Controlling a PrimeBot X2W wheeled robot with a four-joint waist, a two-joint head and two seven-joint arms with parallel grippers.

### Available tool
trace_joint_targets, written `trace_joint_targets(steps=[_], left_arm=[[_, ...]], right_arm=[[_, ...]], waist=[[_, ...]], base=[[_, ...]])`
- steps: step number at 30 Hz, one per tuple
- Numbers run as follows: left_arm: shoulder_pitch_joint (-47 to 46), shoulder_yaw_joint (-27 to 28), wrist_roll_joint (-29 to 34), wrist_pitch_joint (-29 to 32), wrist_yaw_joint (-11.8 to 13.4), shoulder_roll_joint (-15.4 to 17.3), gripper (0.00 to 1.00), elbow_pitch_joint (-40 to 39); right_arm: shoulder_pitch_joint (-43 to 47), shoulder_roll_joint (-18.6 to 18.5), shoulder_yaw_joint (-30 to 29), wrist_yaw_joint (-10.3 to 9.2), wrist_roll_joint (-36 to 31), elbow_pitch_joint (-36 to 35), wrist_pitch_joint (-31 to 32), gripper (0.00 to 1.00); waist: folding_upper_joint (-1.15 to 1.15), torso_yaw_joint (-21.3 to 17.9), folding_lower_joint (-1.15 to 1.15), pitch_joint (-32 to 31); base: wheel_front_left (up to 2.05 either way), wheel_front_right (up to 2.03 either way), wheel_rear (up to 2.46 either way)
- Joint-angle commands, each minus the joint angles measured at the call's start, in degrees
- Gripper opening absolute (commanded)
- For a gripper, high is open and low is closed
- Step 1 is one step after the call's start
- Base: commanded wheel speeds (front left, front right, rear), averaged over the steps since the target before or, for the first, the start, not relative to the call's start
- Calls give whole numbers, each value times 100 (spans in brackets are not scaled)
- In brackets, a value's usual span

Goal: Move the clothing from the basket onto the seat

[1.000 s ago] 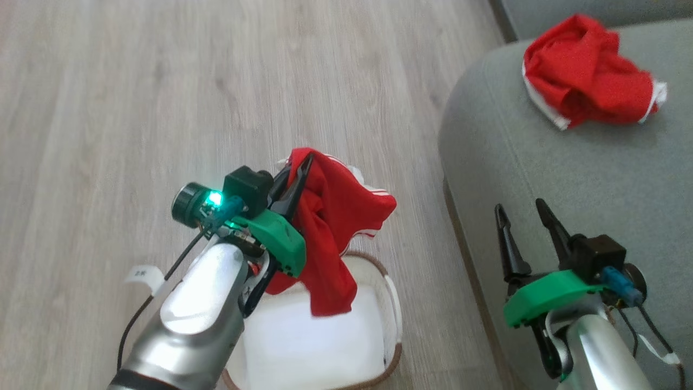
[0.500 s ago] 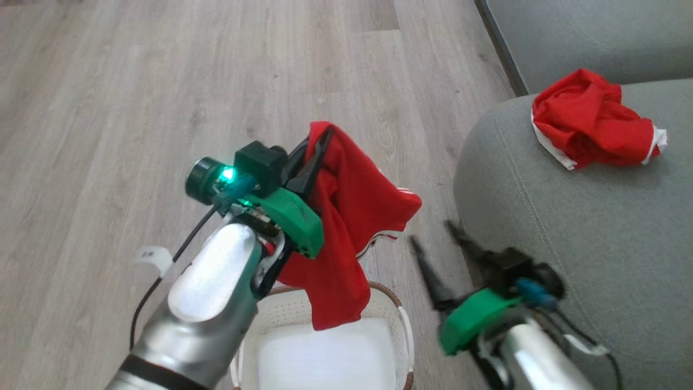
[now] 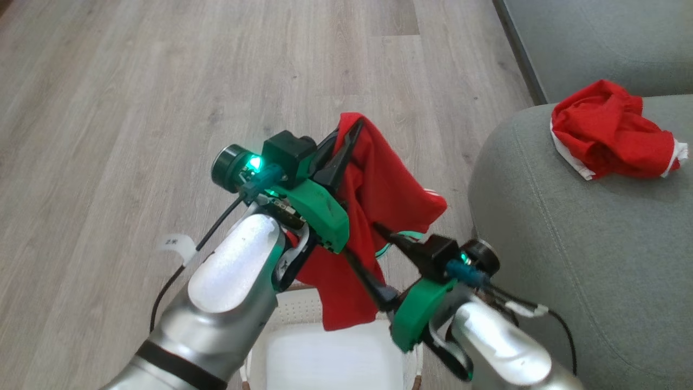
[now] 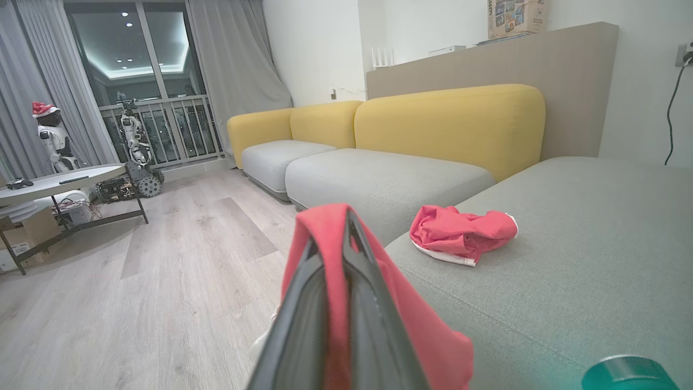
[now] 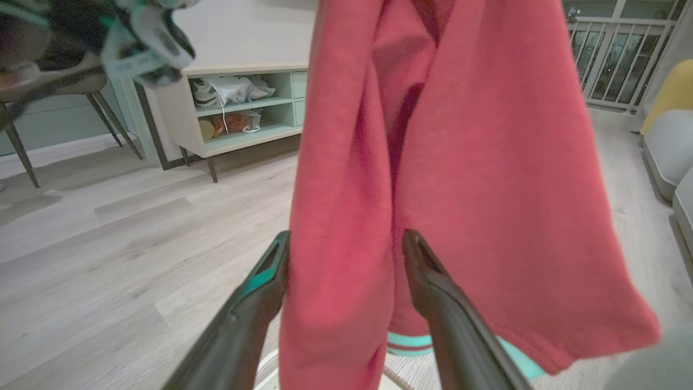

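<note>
1. Head view: the left gripper (image 3: pixel 352 130) has its jaws pressed together on the top fold of the held garment (image 3: pixel 395 200), which hangs above the basket (image 3: pixel 292 306).
2. The right gripper (image 5: pixel 346 238) is spread, with a hanging fold between its fingers; closing there would give a second hold.
3. Carry it right and lift it clear of the seat (image 3: pixel 568 260) edge, then set it down near the other garment (image 3: pixel 612 138).

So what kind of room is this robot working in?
Most likely a home living room: a long yellow-backed sofa, a wood-look floor, and curtains beside a balcony window.
</note>
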Motion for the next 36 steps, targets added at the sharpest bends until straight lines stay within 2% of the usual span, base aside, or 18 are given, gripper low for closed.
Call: trace_joint_targets(steps=[1,10,11,12,14,15,24,25,26,27,28,36], left_arm=[[-445,125,-69,6,74,43,0,-247],[-421,-132,-300,14,177,34,0,-468],[-417,-159,-325,10,193,34,0,-485],[-411,-183,-346,5,209,34,0,-495],[-393,-221,-383,-1,239,34,0,-499],[-385,-235,-403,-3,253,34,0,-499],[-257,-154,-520,-113,417,92,0,-338],[-233,-126,-530,-144,435,116,33,-316],[-207,-102,-539,-173,448,142,51,-296],[-177,-84,-550,-197,452,166,95,-276],[-143,-59,-561,-222,462,196,100,-258],[186,32,-623,-379,481,264,100,-169]], right_arm=[[-404,37,-32,-2,40,4,-38,100],[-752,37,-171,-2,53,479,-38,99],[-797,37,-159,-2,78,505,-38,66],[-840,37,-143,-2,99,526,-38,44],[-925,37,-108,-2,127,549,-38,9],[-956,37,-106,-2,144,549,-38,0],[-1026,37,-202,-2,132,501,-38,0],[-1026,37,-242,-2,111,487,-38,0],[-1027,37,-286,-2,87,471,-38,0],[-1031,37,-344,-2,50,462,-38,0],[-1035,37,-404,-2,13,448,-38,0],[-1087,36,-1113,-2,-509,507,-38,0]], waist=[[-1,47,0,10],[-1,177,0,53],[-1,184,0,61],[-1,188,0,70],[-1,191,0,88],[-1,191,0,98],[-1,35,0,185],[-1,-4,0,197],[-1,-50,0,211],[-1,-93,0,224],[-1,-154,0,237],[-1,-717,0,342]], base=[[0,0,0],[0,0,0],[0,0,0],[0,0,0],[0,0,0],[0,0,0],[0,0,0],[0,0,0],[0,0,0],[0,0,0],[0,0,0],[0,0,0]])
